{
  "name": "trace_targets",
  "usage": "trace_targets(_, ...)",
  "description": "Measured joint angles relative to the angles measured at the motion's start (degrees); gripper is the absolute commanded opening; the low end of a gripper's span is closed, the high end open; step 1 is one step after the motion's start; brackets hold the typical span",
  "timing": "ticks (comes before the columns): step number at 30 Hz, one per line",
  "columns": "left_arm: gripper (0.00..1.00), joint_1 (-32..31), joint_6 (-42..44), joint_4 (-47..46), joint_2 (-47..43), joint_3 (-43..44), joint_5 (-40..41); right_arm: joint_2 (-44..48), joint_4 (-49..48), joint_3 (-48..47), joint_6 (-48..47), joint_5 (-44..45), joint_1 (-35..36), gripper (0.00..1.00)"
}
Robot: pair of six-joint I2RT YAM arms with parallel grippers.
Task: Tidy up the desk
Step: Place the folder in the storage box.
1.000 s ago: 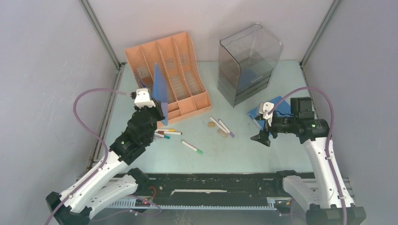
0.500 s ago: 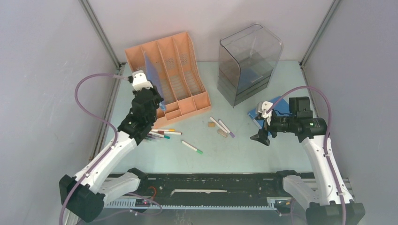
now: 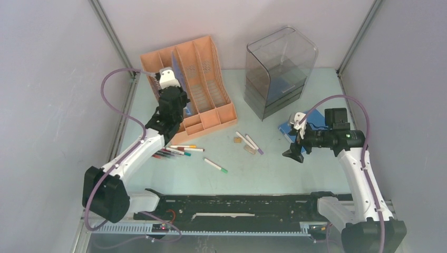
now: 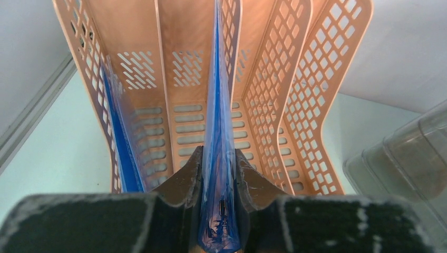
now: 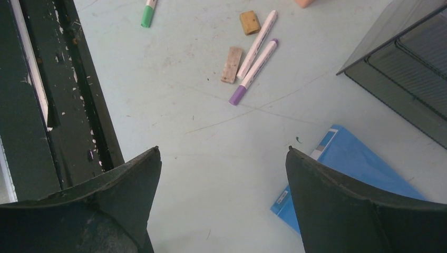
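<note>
Pinching the blue plastic folder inside the peach slotted file rack on the pale mint-green counter, the left hand should be lowering it straight, while the right hand is hovering open.

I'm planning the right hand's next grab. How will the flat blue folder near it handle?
The folder looks thin, so probably light and somewhat floppy. Lying flat on the desk, it may slide when pushed. Its smooth cover could be slippery.
</note>
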State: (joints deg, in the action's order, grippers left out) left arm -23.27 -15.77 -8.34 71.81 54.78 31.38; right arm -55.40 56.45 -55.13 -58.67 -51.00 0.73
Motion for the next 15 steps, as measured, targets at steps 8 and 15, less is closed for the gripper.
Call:
trace_targets(8, 0.00, 0.4, 2.2, -4.5, 6.4, 0.0, 1.3, -1.4, -0.1, 0.3, -0.5, 1.0, -0.1, 0.95)
trace_targets(15, 0.00, 0.5, 2.3, -12.7, 9.4, -3.2, 1.5, -1.6, -0.1, 0.4, -1.3, 1.0, -3.0, 0.95)
